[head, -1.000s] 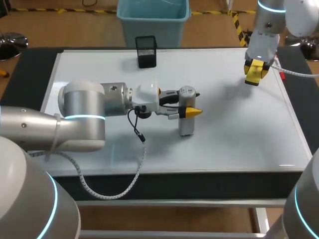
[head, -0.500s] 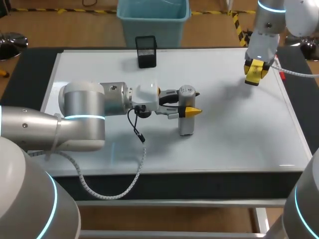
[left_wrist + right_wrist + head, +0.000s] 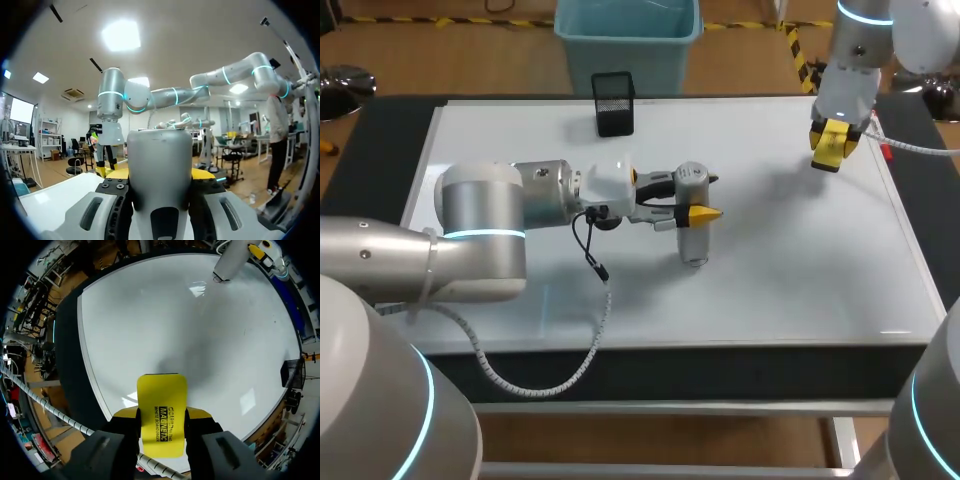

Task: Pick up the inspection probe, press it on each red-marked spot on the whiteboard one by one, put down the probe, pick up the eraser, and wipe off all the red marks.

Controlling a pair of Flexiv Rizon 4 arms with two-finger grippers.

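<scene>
Your left pincer point(image 3: 698, 197) clamps the smooth grey cylindrical probe point(image 3: 692, 242) upright over the middle of the glossy whiteboard point(image 3: 800, 280), with open board all round it. Your right pincer point(image 3: 829, 147) grips the flat yellow eraser point(image 3: 161, 410) above the board's far right edge. A black mesh holder point(image 3: 613, 103) stands at the far edge, well apart from both. The dark counter point(image 3: 380, 140) borders the board.

In the left wrist view the probe point(image 3: 159, 165) covered most of the left claw point(image 3: 160, 173)'s yellow tips, one end cut off by the edge. Whether it touched the whiteboard point(image 3: 800, 260) could not be told. The right claw point(image 3: 161, 414) left the eraser point(image 3: 161, 400)'s near end in view.
</scene>
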